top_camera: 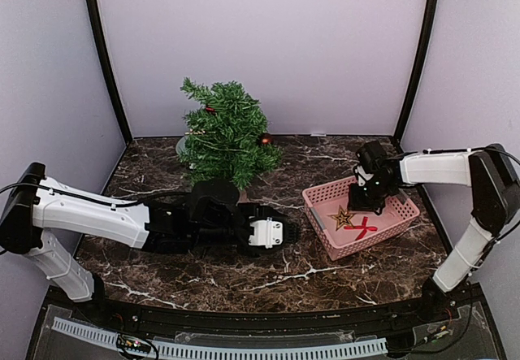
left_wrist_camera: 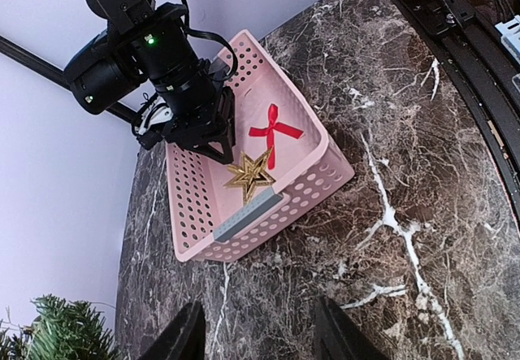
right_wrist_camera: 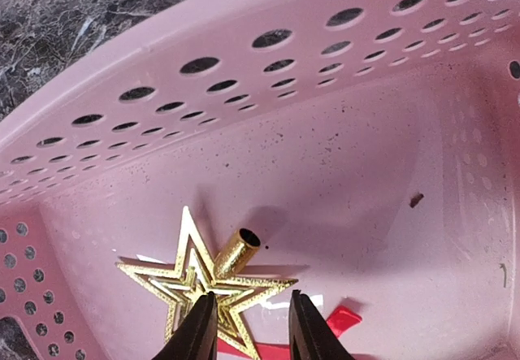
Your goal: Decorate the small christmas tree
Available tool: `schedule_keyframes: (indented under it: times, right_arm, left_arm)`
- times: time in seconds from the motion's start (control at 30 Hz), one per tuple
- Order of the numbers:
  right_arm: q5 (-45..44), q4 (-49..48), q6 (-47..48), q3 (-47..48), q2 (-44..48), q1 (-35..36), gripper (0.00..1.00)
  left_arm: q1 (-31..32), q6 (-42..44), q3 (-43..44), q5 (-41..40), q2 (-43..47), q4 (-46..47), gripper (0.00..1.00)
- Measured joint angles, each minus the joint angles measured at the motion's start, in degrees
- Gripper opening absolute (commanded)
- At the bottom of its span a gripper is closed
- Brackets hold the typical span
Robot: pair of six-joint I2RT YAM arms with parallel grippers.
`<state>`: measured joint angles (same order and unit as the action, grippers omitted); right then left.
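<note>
Open right hand (right_wrist_camera: 248,315) astride the glittery gold star (right_wrist_camera: 195,275) in the perforated pink plastic basket (right_wrist_camera: 244,92): centre on one arm, squeeze, lift straight; left hand (left_wrist_camera: 258,327) open, idle.

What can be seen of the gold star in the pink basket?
The gold star is a glittery openwork tree topper: nested star outlines with a gold tube attached. It lies on the floor of the pink basket beside a red ribbon. The right gripper hangs over it, open jaws straddling one point; contact unclear.
</note>
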<state>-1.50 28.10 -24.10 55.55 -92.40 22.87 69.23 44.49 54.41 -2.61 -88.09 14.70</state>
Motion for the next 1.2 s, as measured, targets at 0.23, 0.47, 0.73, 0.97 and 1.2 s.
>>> schedule_keyframes:
  times: [0.23,0.47,0.73,0.97,1.2]
  right_arm:
    - [0.66,-3.63,-1.57,1.25,-4.79,0.00,0.28]
    - [0.68,-5.16,-1.75,2.49,-7.85,0.00,0.21]
    - [-0.96,-4.81,-0.37,4.59,-9.94,0.96,0.15]
    - [-4.46,-3.04,2.12,6.78,-11.61,4.59,0.16]
    - [-5.44,-2.78,3.43,6.91,-12.00,5.01,0.11]
  left_arm:
    - [-0.74,-0.33,-1.84,0.09,0.00,1.99,0.48]
    - [-1.27,-0.66,-2.62,0.20,0.02,3.56,0.48]
    - [-1.64,-0.63,-2.84,0.20,0.02,4.44,0.48]
    - [-1.86,-0.59,-2.84,0.24,0.02,5.25,0.48]
    - [-1.86,-0.59,-2.95,0.22,0.02,5.49,0.48]
